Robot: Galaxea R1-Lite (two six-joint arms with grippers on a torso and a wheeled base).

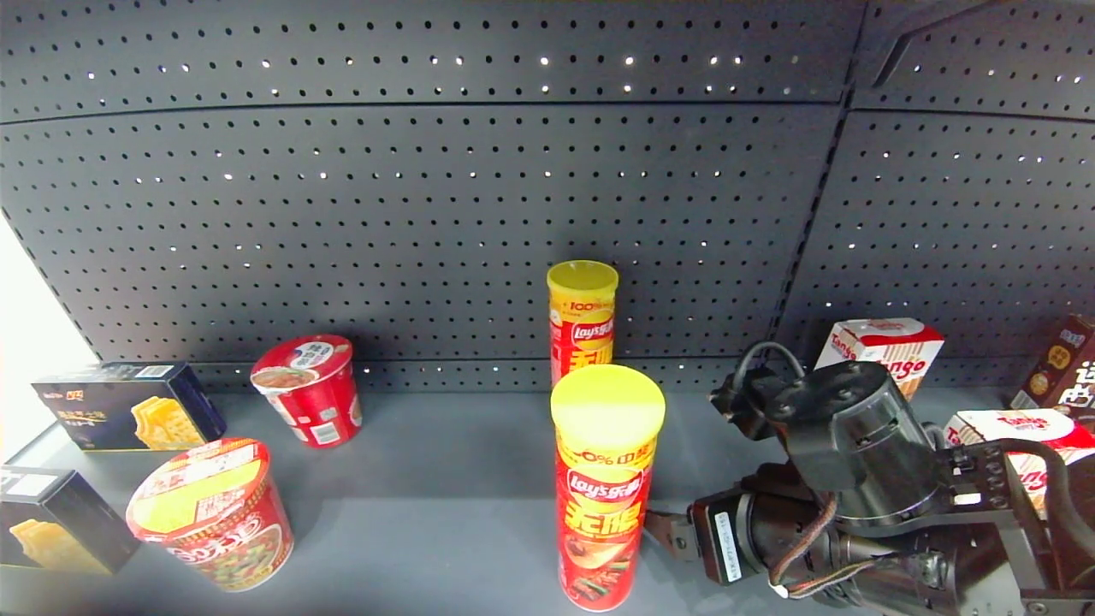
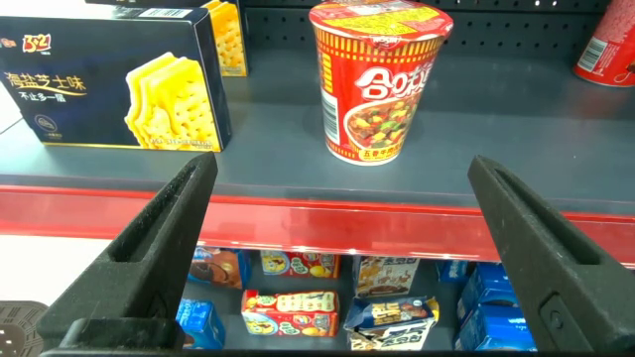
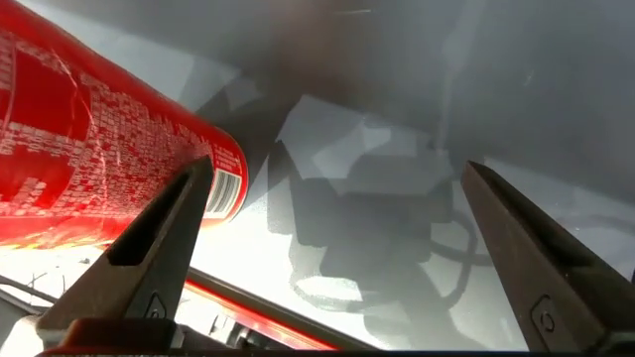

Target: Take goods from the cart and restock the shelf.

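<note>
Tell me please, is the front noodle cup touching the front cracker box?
Apart: the left wrist view shows bare shelf between the noodle cup and cracker box.

Fingers of left pincer (image 2: 340, 164): matt black plastic, faintly grainy. Ahead of it, shelf deck (image 2: 516, 129): smooth matt grey painted metal. Front edge strip (image 2: 337, 220) glossy red. Beyond, cup noodles (image 2: 379, 84): glossy printed wrap, shiny film lid. Beside cup, cracker box (image 2: 124, 84): cardboard, satin dark print. Same matt black plastic on right pincer (image 3: 337, 167). Just beside its finger, chip can (image 3: 89, 149): glossy red wrap, strong sheen. Far behind, back panel (image 1: 428, 214): perforated metal, matt dark grey.
</note>
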